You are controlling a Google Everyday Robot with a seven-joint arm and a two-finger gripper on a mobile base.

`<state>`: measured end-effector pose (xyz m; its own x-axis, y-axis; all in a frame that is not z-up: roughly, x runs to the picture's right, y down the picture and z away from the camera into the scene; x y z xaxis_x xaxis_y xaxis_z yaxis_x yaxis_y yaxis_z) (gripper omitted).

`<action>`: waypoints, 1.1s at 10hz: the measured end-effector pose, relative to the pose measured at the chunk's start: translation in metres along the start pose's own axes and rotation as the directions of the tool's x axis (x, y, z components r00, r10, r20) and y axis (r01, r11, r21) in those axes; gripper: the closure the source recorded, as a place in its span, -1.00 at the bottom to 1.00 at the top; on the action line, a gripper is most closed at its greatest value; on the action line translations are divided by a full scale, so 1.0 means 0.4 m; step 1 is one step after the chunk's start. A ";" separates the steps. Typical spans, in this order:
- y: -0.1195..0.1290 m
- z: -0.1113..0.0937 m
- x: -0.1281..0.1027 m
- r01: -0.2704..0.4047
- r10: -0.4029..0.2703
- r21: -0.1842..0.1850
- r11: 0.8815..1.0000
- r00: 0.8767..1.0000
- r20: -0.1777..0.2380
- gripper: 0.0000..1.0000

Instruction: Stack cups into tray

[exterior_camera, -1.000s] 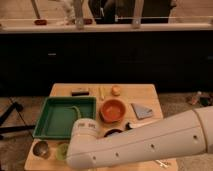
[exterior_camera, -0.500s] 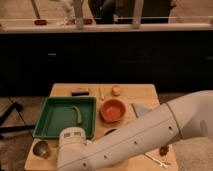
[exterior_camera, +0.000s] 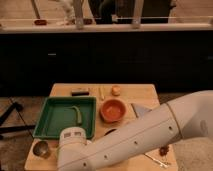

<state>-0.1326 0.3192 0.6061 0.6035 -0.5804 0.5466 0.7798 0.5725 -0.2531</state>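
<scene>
Claw — jaws apart — hidden under the arm (exterior_camera: 135, 140) beside the tray (exterior_camera: 42, 122); metal cup (exterior_camera: 41, 148) at table (exterior_camera: 145, 92) edge.

- White arm (exterior_camera: 150, 132) crosses the bottom from right to lower left, covering the table's front edge; gripper hidden under the arm's lower-left end.
- Green tray (exterior_camera: 56, 122) on left of wooden table (exterior_camera: 142, 92), with thin curved green item (exterior_camera: 76, 114) inside.
- Metal cup (exterior_camera: 41, 148) upright, near tray's front-left corner.
- Orange bowl (exterior_camera: 113, 110) just right of tray.
- Small orange ball (exterior_camera: 116, 90) and dark block (exterior_camera: 80, 92) at the back.
</scene>
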 end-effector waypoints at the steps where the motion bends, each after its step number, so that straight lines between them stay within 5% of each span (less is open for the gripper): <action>1: -0.005 0.008 -0.001 -0.001 0.001 0.000 1.000 1.000 0.003 -0.60; 11: -0.123 0.098 -0.013 -0.072 0.071 0.017 0.997 0.996 0.049 -0.60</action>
<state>-0.1804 0.3168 0.6470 0.6485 -0.5092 0.5658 0.7315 0.6225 -0.2782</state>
